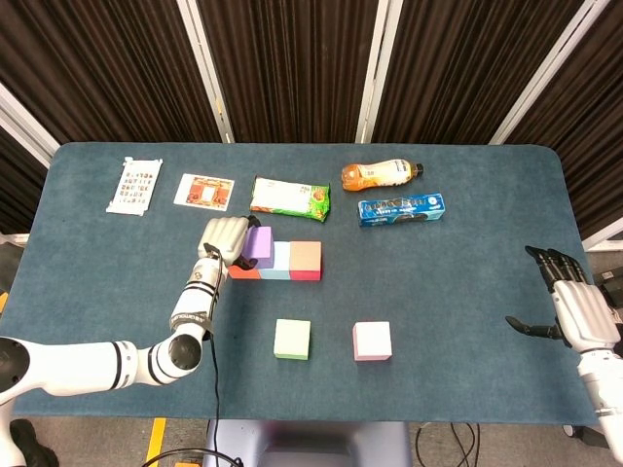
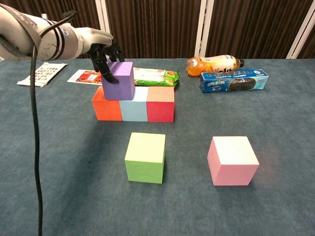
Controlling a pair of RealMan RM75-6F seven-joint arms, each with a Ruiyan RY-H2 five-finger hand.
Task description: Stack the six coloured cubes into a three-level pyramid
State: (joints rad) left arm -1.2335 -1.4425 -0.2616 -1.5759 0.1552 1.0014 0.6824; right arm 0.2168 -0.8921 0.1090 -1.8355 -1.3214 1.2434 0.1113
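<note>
The purple cube (image 2: 117,80) is gripped by the left hand (image 2: 105,53) atop the orange cube (image 2: 106,108) and light blue cube (image 2: 134,109), beside the red cube (image 2: 160,108). The green cube (image 2: 145,157) and pink cube (image 2: 232,160) are left nearer. The right hand (image 1: 572,306) is held spread, empty.

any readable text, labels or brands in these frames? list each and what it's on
None can be read.
Blue cookie box: white lettering, too blurred.
Orange drink bottle: label too small.
Green snack packet: print blurred.
White sheet: grid of marks, too small.
Red-printed card: print too small.
Cubes: no markings visible.
</note>
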